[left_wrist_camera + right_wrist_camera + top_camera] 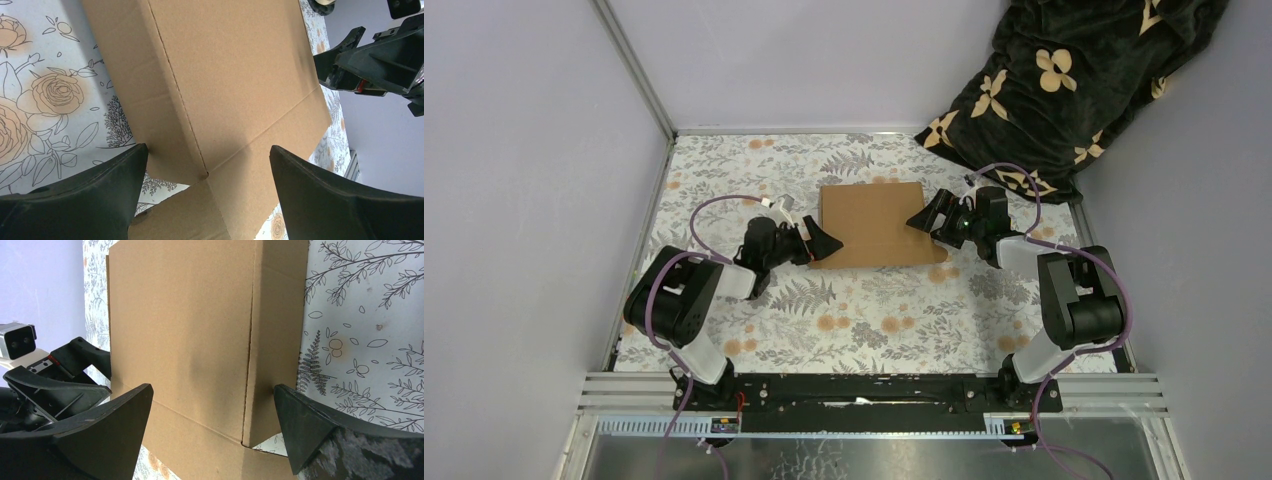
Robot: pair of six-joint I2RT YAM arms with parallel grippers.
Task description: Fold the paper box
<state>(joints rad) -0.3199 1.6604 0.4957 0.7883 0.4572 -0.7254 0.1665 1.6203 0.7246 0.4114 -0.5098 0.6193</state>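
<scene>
The paper box (876,224) lies flat on the counter (874,315) between the left jaws and the right jaws, both wide open, empty

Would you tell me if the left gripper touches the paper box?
Cannot tell: in the left wrist view the left gripper straddles the paper box, contact unclear.

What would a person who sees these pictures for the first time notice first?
The brown paper box lies flat in the middle of the flower-patterned table cover. The left gripper at its near left corner and the right gripper at its right edge both stand open, facing each other across it. A black cloth with beige flowers is heaped in the far right corner.
</scene>
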